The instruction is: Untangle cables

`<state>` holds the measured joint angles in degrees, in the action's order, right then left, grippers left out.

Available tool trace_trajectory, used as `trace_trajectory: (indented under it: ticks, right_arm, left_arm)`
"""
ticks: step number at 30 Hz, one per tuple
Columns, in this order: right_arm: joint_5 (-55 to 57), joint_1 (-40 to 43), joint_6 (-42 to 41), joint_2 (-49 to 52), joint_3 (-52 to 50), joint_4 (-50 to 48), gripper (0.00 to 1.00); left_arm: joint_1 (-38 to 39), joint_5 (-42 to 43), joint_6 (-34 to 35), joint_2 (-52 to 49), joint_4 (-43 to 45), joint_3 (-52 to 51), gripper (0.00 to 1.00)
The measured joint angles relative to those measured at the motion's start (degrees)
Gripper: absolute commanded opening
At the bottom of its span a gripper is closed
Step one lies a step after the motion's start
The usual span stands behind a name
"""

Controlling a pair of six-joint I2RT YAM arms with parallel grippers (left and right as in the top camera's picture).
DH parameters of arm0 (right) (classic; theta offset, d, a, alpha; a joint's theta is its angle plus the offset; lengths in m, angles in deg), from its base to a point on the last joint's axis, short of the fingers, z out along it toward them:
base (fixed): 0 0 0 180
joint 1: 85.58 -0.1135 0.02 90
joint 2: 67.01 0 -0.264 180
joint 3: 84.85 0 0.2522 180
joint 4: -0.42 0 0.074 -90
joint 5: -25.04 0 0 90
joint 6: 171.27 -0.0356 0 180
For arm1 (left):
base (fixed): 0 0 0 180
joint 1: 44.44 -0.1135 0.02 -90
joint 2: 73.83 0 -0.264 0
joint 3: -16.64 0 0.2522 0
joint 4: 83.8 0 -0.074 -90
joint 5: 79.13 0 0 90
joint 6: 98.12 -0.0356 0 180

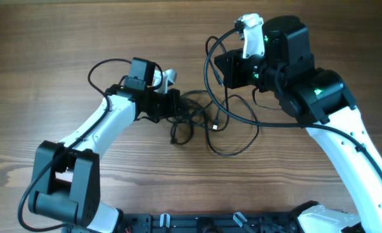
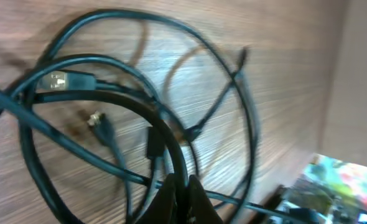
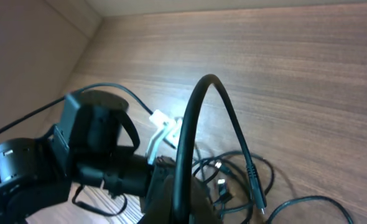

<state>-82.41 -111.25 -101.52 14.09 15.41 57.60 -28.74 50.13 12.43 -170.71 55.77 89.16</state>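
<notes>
The cables (image 1: 192,111) are black. The tabletop (image 1: 48,39) is brown with streaky wood grain. The left arm (image 1: 103,126) and right arm (image 1: 349,133) are white with black joints.

We've got our left arm reaching up from seven o'clock toward the middle, left tool (image 1: 175,103) pointing to three o'clock, jaws pinched tight on the cables (image 1: 197,116). Our right arm sweeps in from five o'clock, right tool (image 1: 222,68) facing nine o'clock, jaws clamped on a strand too.
</notes>
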Motion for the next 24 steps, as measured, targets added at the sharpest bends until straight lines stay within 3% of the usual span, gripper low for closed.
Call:
trace_trajectory:
  ticks: [5,10,14,20,24]
  right_arm:
    - [2.8,0.0,1.1,0.0,0.0,4.5,0.04]
    - [4.6,0.0,1.4,0.0,0.0,5.4,0.04]
    - [6.0,0.0,1.9,0.0,0.0,5.0,0.04]
    - [7.5,0.0,4.3,-2.3,1.1,1.5,0.04]
    - [13.6,0.0,5.6,-8.2,7.3,-0.2,0.04]
  left_arm:
    - [-5.7,4.7,4.5,1.2,1.5,2.5,0.04]
    - [-14.0,3.7,11.8,5.5,4.0,3.9,0.04]
    - [-18.9,-9.4,19.3,5.7,0.3,4.1,0.04]
    - [-19.0,-25.9,22.4,5.7,-3.6,4.2,0.04]
    - [-19.0,-31.1,22.9,5.7,-5.7,4.2,0.04]
